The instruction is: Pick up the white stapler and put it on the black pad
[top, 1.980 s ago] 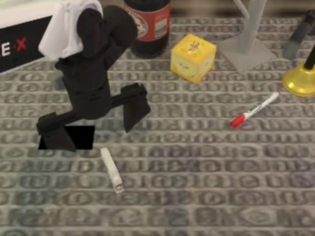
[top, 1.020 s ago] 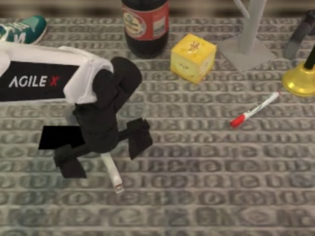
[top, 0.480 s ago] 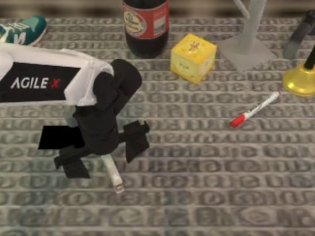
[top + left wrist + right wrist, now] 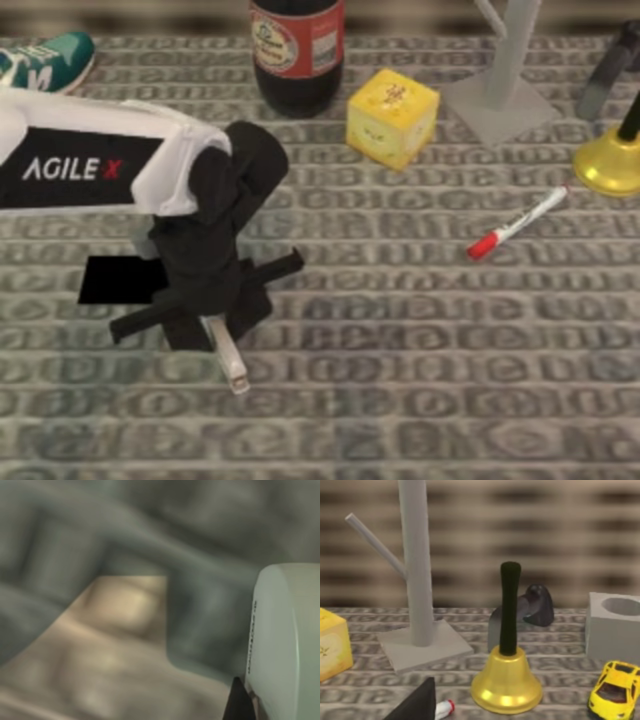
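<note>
White stapler (image 4: pixel 229 357) now pinched by left tool (image 4: pixel 208 308), fingers closed in since before, black pad (image 4: pixel 112 281) beside

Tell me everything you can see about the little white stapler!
The slim white bar-shaped stapler lies flat on the grey patterned table, toward the left side. Its near end pokes out, showing a small dark mark. The far end is hidden under the left gripper, whose black fingers have closed in around it. It sits just right of the flat black pad, apart from it.
</note>
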Available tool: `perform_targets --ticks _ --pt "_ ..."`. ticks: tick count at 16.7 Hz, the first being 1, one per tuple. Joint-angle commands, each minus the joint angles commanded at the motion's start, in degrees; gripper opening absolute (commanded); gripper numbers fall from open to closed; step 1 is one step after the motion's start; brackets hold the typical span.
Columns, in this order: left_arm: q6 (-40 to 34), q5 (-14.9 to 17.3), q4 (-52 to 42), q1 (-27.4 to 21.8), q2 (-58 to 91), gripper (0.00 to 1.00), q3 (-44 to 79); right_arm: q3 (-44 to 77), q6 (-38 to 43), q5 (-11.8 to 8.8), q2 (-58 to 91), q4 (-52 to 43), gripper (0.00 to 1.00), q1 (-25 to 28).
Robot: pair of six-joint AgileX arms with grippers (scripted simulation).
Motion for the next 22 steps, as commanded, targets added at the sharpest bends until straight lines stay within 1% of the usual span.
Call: perform_targets --ticks 1,2,12,14,19,22 --pt "0.00 0.00 0.00 0.00 0.00 0.02 0.00 0.00 0.00 0.00 0.00 0.00 1.00 0.00" --pt "0.00 0.00 0.00 0.00 0.00 0.00 0.00 0.00 0.00 0.00 0.00 0.00 1.00 0.00" --pt "-0.03 0.00 -0.96 0.02 -0.29 0.00 0.85 0.00 0.00 0.00 0.00 0.00 1.00 0.00" --pt "-0.28 -0.02 -4.34 0.17 -1.20 0.00 3.36 0.00 0.00 0.00 0.00 0.00 1.00 0.00" --pt "-0.44 -0.05 -18.25 0.74 -5.41 0.00 11.80 0.00 0.00 0.00 0.00 0.00 1.00 0.00" --pt "-0.28 -0.03 -21.52 0.94 -7.21 0.00 14.38 0.00 0.00 0.00 0.00 0.00 1.00 0.00"
